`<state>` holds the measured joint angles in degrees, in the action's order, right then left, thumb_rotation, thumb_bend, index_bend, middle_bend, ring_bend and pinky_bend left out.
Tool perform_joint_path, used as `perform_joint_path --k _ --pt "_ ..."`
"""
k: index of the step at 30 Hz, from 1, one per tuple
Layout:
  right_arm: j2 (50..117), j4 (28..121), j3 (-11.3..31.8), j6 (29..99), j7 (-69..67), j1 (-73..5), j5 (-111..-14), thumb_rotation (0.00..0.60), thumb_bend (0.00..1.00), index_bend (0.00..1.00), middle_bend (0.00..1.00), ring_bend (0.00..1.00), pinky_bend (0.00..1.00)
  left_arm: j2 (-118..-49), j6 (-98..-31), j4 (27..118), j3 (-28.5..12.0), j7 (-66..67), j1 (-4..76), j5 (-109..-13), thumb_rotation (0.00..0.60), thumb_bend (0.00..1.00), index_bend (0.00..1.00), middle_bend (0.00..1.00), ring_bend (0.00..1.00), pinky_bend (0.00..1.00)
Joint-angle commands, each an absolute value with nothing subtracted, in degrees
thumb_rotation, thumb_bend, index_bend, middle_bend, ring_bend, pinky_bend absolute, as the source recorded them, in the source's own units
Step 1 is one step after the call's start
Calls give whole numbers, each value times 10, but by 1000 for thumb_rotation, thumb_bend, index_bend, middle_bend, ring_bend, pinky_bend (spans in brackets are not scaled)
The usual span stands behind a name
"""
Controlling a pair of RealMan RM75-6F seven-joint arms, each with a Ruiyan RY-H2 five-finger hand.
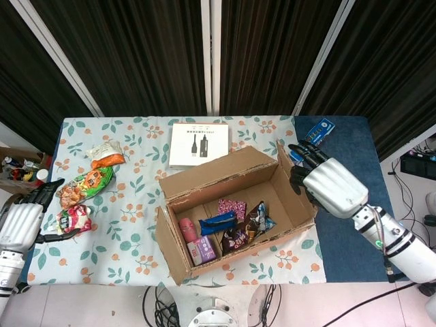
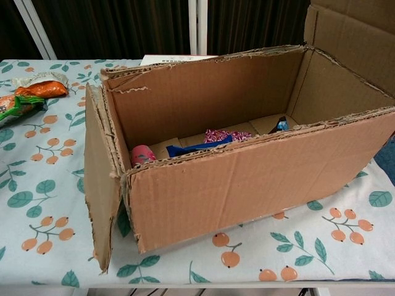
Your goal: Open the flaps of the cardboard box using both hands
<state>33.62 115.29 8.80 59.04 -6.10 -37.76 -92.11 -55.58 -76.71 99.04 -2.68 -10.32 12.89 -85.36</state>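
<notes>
Centrally, item one: cardboard box (image 1: 235, 211), on the flowered tablecloth (image 1: 129, 204), long axis running left to right and slightly skewed, its right end lying further from the robot. Top open; packets and a pink tube lie on its floor.

Right end flap (image 2: 352, 37): stands up and leans outward past the box's right wall; in the head view it shows as a narrow edge near (image 1: 281, 155).

Left end flap (image 2: 102, 185): hangs down along the outside of the left wall, its lower corner near the cloth.

Right hand (image 1: 327, 185): just beside the right end of the box, on its outer side, dark fingers (image 1: 303, 153) reaching toward the raised flap. Whether they touch the card cannot be told; nothing is grasped. Not seen in the chest view.

Left hand (image 1: 24, 221): at the table's left edge, well apart from the box, snack bags (image 1: 85, 187) between the two. Fingers look loosely apart and empty; part is cut off by the frame.

Judgement: the right flap lies directly leftward of the right hand, which is far the nearer; pressing that flap further outward falls to it. The left flap seems already down.

Outlying: a white booklet (image 1: 199, 144) behind the box; a blue pack (image 1: 315, 133) on the dark mat.
</notes>
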Motion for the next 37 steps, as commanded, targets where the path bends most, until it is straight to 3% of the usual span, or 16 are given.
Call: perform_joint_path --k 1,12,14,16,17,19,22,24,31,37 --pt "320 1095 62 635 -132 -329 -956 600 1000 632 430 0 0 -557 -758 1003 -29 -87 135 -848 417 89 49 98 96 179" --pt "355 951 26 754 -267 -228 -962 600 1000 601 416 0 0 -555 -758 1030 -35 -55 137 -835 418 88 49 99 96 179" --pt "363 944 26 783 -254 -210 -962 600 1000 498 360 0 0 -556 -761 1030 -34 -51 134 -836 419 89 49 98 96 179" --pt "376 948 19 805 -211 -184 -954 600 966 230 187 0 0 -559 -768 1027 -32 -43 131 -838 418 89 49 98 96 179" --pt "385 959 13 811 -176 -167 -941 600 916 111 102 0 0 -562 -774 1023 -31 -38 127 -841 418 88 49 98 96 179" --pt "408 971 5 823 -110 -139 -918 600 787 3 13 0 0 -568 -788 1013 -29 -27 121 -847 419 88 49 99 96 179" --pt "477 968 -1 863 3 -89 -873 600 571 0 0 0 0 -585 -822 982 -25 1 107 -867 415 88 50 89 75 179" --pt "533 949 -6 887 41 -61 -855 600 486 0 0 0 0 -606 -854 941 -20 27 96 -895 395 89 58 63 56 179" --pt "647 872 -10 925 89 -12 -835 600 452 0 0 0 0 -663 -893 836 15 23 61 -933 381 89 50 50 52 180" --pt "678 838 3 940 83 4 -826 600 453 0 0 0 0 -688 -904 794 21 0 46 -930 380 89 42 50 51 180"
